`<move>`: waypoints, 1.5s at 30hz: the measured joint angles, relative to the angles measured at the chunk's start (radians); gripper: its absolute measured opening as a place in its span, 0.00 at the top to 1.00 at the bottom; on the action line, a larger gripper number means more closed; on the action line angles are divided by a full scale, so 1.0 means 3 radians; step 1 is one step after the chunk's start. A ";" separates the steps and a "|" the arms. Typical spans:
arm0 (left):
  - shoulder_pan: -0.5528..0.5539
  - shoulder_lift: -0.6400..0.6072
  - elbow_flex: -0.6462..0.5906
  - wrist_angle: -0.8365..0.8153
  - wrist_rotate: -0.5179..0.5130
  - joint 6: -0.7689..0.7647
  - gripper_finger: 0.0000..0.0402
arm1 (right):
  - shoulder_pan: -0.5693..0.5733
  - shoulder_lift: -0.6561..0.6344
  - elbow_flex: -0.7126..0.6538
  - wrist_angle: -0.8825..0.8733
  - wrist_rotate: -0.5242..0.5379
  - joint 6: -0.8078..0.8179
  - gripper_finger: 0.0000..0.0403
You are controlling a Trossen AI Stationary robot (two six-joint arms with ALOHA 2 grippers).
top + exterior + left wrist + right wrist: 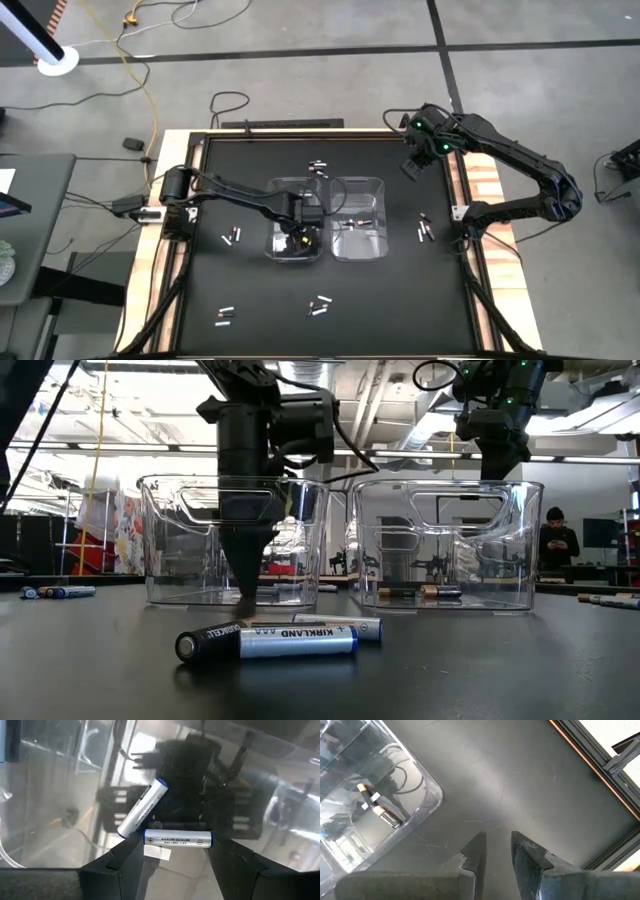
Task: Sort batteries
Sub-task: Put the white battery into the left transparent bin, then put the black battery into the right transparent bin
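Battery (pixel 177 839) between left gripper (pixel 177 857) fingers (open)

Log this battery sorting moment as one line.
left gripper: open inside left bin, over two white batteries | right gripper: open, empty, above mat beside right bin

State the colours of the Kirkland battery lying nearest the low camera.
Silver body with a blue band: Kirkland battery, clearest in the low view.

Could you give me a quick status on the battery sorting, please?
Left gripper open inside left bin, two white batteries at its fingertips. Right gripper open, empty, above the mat. Nothing in the way.
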 joint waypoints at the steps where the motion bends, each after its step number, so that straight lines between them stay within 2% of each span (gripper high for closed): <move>1: 0.0001 -0.0002 0.0000 -0.0002 0.0003 -0.0004 0.50 | 0.0000 0.0000 0.0000 0.0001 -0.0001 0.0000 0.73; 6: 0.0001 -0.0013 0.0004 -0.0012 0.0006 -0.0012 0.49 | 0.0000 0.0000 0.0000 0.0002 0.0000 0.0000 0.73; 17: 0.0013 -0.0002 0.0155 -0.0196 0.0046 0.0059 0.36 | 0.0000 0.0000 0.0000 0.0001 0.0003 -0.0011 0.73; 23: 0.0014 -0.0004 0.0429 -0.0381 0.0047 0.0030 0.35 | 0.0000 0.0000 0.0000 0.0002 0.0013 -0.0011 0.73; 28: 0.0014 -0.0006 0.0769 -0.0673 0.0032 0.0263 0.35 | 0.0000 0.0000 0.0000 0.0003 0.0013 -0.0008 0.73; 33: 0.0020 -0.0009 0.1122 -0.1196 -0.0443 0.0118 0.35 | 0.0000 0.0000 0.0000 0.0002 0.0012 0.0018 0.73; 35: 0.0024 -0.0071 0.1181 -0.1335 -0.0532 0.0190 0.35 | 0.0000 0.0000 0.0000 0.0003 0.0012 0.0027 0.73; 40: 0.0006 -0.0341 0.1082 -0.1202 -0.0718 0.0351 0.36 | 0.0000 -0.0002 -0.0068 0.0032 0.0012 0.0037 0.73; 45: 0.0138 -0.0926 0.0431 -0.0469 -0.0772 0.0450 0.36 | -0.0001 -0.0003 -0.0294 0.0108 0.0010 0.0141 0.73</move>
